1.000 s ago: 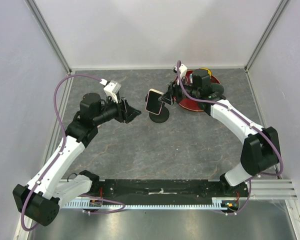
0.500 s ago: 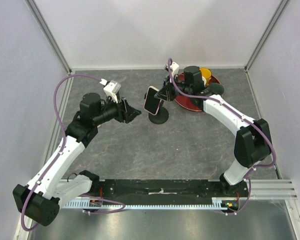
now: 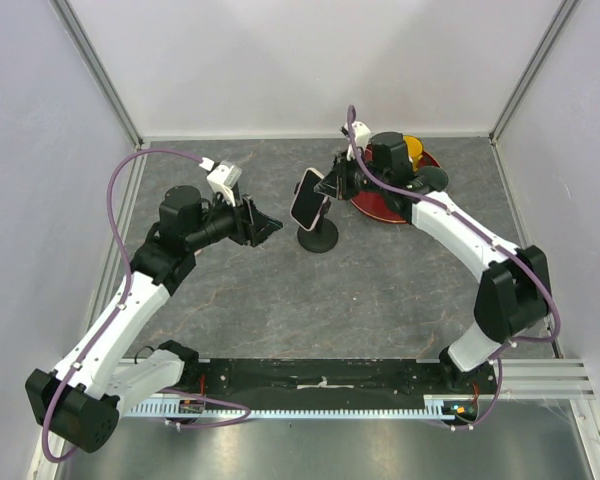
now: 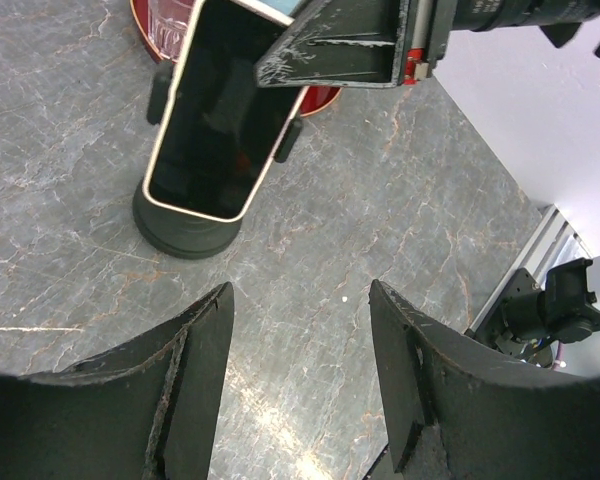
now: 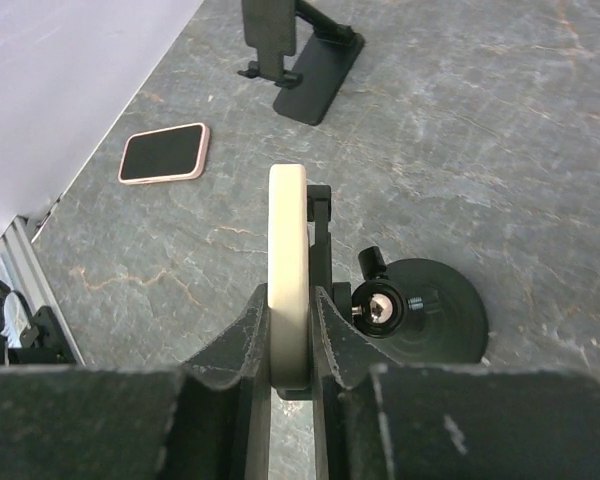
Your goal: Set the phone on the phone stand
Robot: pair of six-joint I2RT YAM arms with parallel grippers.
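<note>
Right wrist view has the right gripper (image 5: 289,305) closed down on the phone (image 5: 287,220). One finger presses each flat face, so the cream-edged handset shows edge-on between them. Just past the phone are the ball joint and round black base of the phone stand (image 5: 435,320).

From above, the phone leans tilted on that stand with its dark screen turned toward the left arm. The left wrist view shows the stand's two side clips against the phone's long edges (its lower end sits just above the base). The stand is toward the far edge of the table (image 3: 380,290), about mid-width. Just right of it, toward the far right corner, lies a red plate (image 3: 375,210) with the right arm reaching over it.

The left gripper (image 4: 300,370) hangs partly open with nothing between its fingers. It is above bare surface, near the stand on its left side.

Farther off in the right wrist view, a second phone (image 5: 162,152), pink-edged, lies flat. A spare stand (image 5: 300,45) stands beyond it.
</note>
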